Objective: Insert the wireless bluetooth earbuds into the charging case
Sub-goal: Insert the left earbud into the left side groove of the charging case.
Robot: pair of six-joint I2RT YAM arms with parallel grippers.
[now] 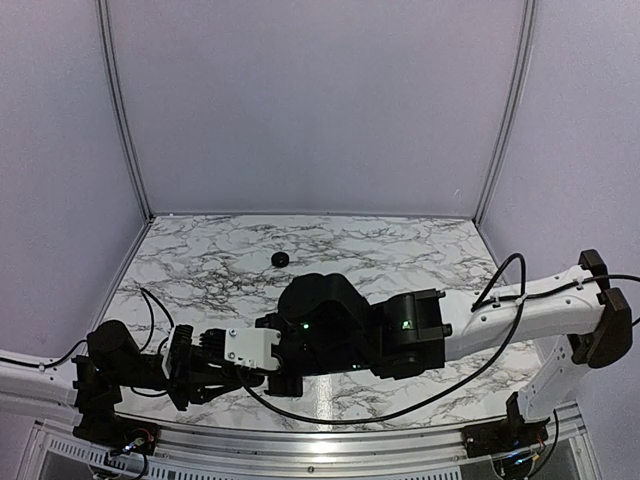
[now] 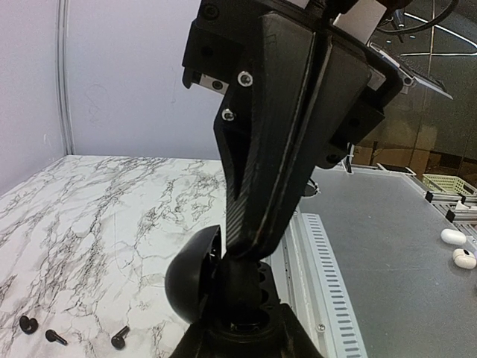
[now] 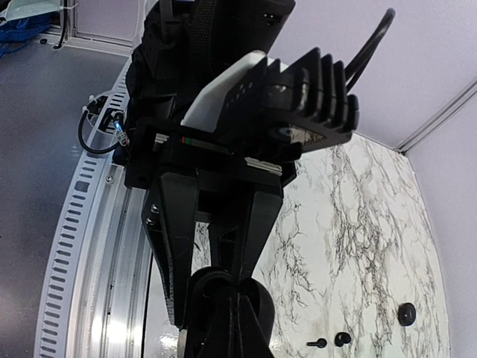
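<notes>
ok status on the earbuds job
Left gripper, right gripper meet at black rounded piece, jaws unclear. Tiny black earbuds loose on marble table.

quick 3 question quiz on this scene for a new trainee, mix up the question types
1. How many small black pieces lie on the table in the left wrist view?
2. True or false: in the top view the black disc lies beyond the left arm and right arm, touching neither.
3. The table looks like: A plain wood; B veined white marble; C green felt.
Key: 1 three; 2 true; 3 B.
</notes>
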